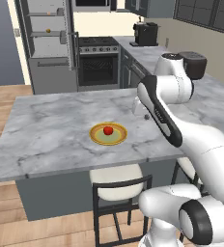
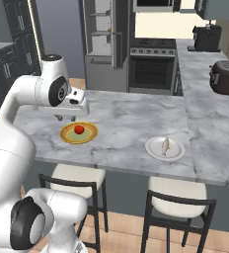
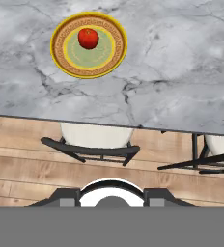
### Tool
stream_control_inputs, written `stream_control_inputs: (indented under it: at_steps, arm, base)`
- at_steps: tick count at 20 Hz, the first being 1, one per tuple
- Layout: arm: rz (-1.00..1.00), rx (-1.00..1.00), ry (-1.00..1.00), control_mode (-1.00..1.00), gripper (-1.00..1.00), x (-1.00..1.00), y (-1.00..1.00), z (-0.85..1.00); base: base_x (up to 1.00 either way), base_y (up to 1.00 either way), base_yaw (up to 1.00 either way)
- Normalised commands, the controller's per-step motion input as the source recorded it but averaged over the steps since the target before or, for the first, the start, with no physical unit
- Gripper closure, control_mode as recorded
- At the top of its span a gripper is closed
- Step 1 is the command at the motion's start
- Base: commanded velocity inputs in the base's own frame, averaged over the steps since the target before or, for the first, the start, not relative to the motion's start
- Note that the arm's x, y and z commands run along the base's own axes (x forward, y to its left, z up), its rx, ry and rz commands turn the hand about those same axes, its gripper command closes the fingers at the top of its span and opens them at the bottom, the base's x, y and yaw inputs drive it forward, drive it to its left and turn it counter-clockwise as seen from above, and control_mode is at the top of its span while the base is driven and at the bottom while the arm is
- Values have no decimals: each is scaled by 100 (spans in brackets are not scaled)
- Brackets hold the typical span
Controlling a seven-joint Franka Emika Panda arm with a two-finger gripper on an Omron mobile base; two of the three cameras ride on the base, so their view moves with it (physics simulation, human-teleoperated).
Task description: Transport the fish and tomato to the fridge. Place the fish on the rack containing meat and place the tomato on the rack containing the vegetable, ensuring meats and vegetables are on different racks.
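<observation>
Marble counter [image 2: 131,123], grey-veined, carries both items you have to move. You will find the tomato [image 3: 88,38] at the centre of a yellow plate [image 3: 61,58], and in the hand view it lies ahead of the gripper and off to the left, with bare stone between. The gripper [image 2: 67,116] hangs above the near edge of the counter, short of that plate and slightly to its right, so the tomato is the closer target by a clear margin. The fish [image 2: 165,146] lies on a white plate [image 2: 155,150], well apart to the right along the same counter edge. Its long axis runs roughly away from the counter edge toward the back of the kitchen; which end is the head is too small to tell. The tomato is round, so approach angle is free. The fingers are spread well apart, and nothing appears to be held. The fridge [image 1: 49,53] stands with its door open beyond the far side of the counter, left of the oven [image 1: 98,65]. Judgement: tomato first, a short forward-left reach and descent.
</observation>
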Motion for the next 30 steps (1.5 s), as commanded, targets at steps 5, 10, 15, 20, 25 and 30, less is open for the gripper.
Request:
stream_control_inputs:
  at_steps: [5, 10, 15, 20, 25, 30]
  arm:
    - [0, 0, -4, -100, -100, -53, 0, -5]
    - [1, 0, -1, -100, -100, -56, 26, -11]
    - [0, 0, 0, -100, -100, 16, 32, -39]
    - [0, 0, 0, -100, -100, 71, 12, -38]
    - [0, 0, 4, -100, -100, 83, 16, -21]
    - [0, 0, 5, -100, -100, 72, 26, -15]
  base:
    - [0, 0, 0]
    - [0, 0, 0]
    - [0, 0, 0]
    - [0, 0, 0]
    - [0, 0, 0]
    - [0, 0, 0]
